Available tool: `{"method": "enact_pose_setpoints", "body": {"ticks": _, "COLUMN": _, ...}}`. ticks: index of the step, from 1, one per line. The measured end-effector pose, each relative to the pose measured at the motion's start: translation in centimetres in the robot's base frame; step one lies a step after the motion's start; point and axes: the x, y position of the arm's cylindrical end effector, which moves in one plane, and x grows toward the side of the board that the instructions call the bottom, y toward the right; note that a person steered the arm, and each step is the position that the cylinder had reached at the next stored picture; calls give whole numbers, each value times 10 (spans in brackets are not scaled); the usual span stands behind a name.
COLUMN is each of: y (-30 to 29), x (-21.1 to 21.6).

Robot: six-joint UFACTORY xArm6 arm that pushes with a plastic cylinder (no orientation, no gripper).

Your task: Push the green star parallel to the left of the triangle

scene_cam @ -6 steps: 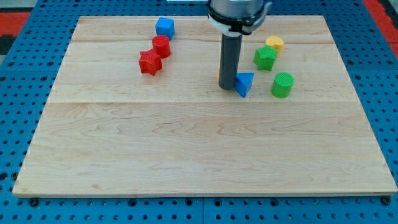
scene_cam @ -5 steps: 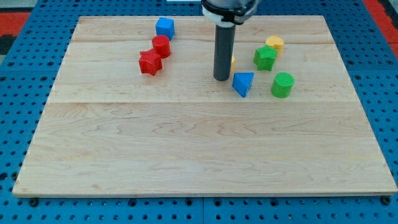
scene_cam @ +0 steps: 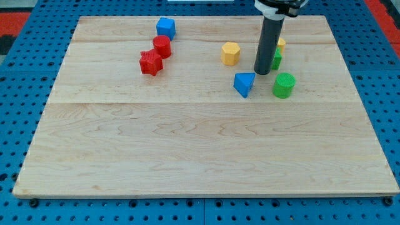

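Observation:
The green star sits at the view's upper right, mostly hidden behind my rod. The blue triangle lies below and to the left of it. My tip rests on the board touching or nearly touching the star's left side, just up and right of the triangle. A yellow block peeks out behind the star.
A green cylinder stands right of the triangle. A yellow hexagonal block lies up and left of the triangle. A red star, a red cylinder and a blue cube cluster at the upper left.
My rod has moved from left of the triangle to the right, now against the green star. The yellow hexagonal block, hidden before, now shows.

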Motion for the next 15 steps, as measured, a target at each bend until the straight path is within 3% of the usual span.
{"method": "enact_pose_setpoints", "body": {"ticks": 3, "y": 0, "x": -56}}
{"method": "enact_pose_setpoints", "body": {"ticks": 5, "y": 0, "x": -115}}
{"method": "enact_pose_setpoints", "body": {"ticks": 6, "y": 14, "x": -118}}
{"method": "enact_pose_setpoints", "body": {"ticks": 8, "y": 36, "x": -56}}
{"method": "enact_pose_setpoints", "body": {"ticks": 11, "y": 95, "x": -44}}
{"method": "enact_pose_setpoints", "body": {"ticks": 13, "y": 11, "x": -43}}
{"method": "enact_pose_setpoints", "body": {"ticks": 14, "y": 23, "x": -43}}
{"method": "enact_pose_setpoints", "body": {"ticks": 15, "y": 84, "x": -40}}
